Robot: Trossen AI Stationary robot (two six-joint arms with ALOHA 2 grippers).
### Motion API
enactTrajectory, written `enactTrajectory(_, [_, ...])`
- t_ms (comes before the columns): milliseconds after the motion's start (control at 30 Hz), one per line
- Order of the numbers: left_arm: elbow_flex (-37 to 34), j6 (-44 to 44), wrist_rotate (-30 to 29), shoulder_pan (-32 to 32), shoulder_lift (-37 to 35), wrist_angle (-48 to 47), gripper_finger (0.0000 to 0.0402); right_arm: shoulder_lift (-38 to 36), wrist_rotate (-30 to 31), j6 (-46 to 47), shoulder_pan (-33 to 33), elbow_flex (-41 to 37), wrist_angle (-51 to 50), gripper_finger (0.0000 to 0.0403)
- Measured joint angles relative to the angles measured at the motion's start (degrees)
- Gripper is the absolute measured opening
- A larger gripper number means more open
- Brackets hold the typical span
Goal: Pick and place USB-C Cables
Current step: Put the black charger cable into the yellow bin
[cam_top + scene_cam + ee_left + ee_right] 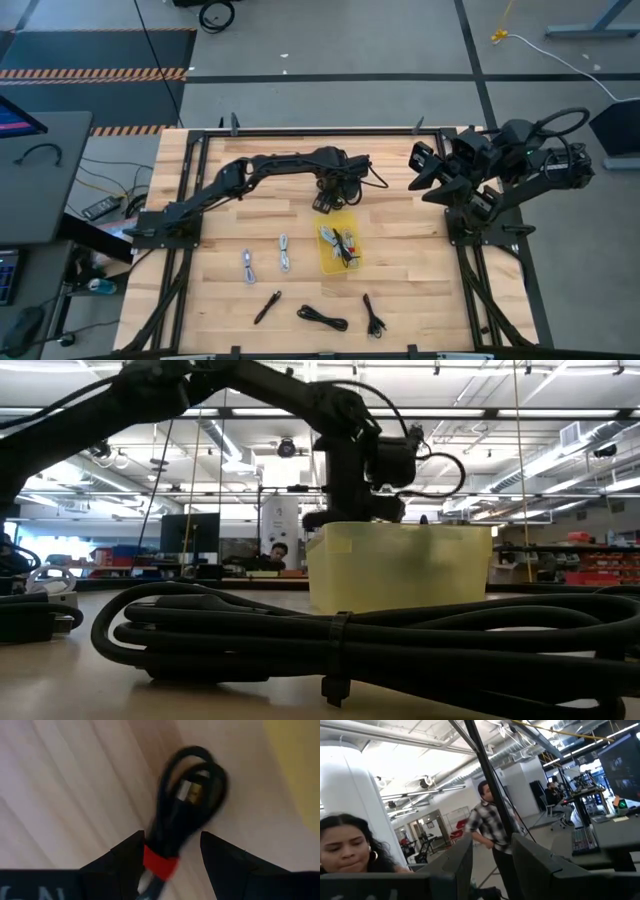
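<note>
Left wrist view puts a black USB-C cable [187,807] with a red tie [160,862] right between my left gripper [172,855] fingers, which stand wide apart on either side, not yet pinching it. I read this as the pick: the bundle lies on the wooden table [420,290] just beside the yellow bin [338,262], so next I need to settle down, close on it near the tie, then lift and carry it over the rim. The bin already holds several cables [340,243]; two light grey cables [266,260] lie well left of it, and three black cables [322,317] wait along the near edge. The bin wall sits close and could catch a finger. My right gripper [428,172] hangs raised off to the side, jaws partly apart, holding nothing.
</note>
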Motion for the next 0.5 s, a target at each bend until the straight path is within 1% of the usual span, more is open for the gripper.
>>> enactTrajectory(100, [0.0, -0.3, 0.2, 0.6, 1.5, 0.1, 0.0201, 0.0, 0.0, 0.0, 0.0, 0.0, 0.5, 0.0142])
enactTrajectory(200, [0.2, -2.8, 0.3, 1.0, 2.0, 0.1, 0.0199, 0.0, 0.0, 0.0, 0.0, 0.0, 0.5, 0.0142])
enactTrajectory(267, [0.3, -4.4, 0.6, 1.1, 2.4, 0.0, 0.0184, 0.0, 0.0, 0.0, 0.0, 0.0, 0.6, 0.0142])
enactTrajectory(333, [0.3, -5.6, 0.3, 1.2, 2.4, -0.3, 0.0148, 0.0, 0.0, 0.0, 0.0, 0.0, 0.6, 0.0142])
enactTrajectory(433, [0.9, -7.7, -0.3, 1.5, 2.2, -1.4, 0.0058, 0.0, 0.0, 0.0, 0.0, 0.0, 0.6, 0.0142])
enactTrajectory(467, [1.2, -8.9, -0.7, 1.7, 2.2, -1.8, 0.0037, 0.0, 0.0, -0.1, 0.0, 0.0, 0.6, 0.0142])
enactTrajectory(500, [1.6, -10.2, -1.0, 2.0, 2.2, -2.5, 0.0036, 0.0, 0.0, -0.1, 0.0, 0.0, 0.6, 0.0142])
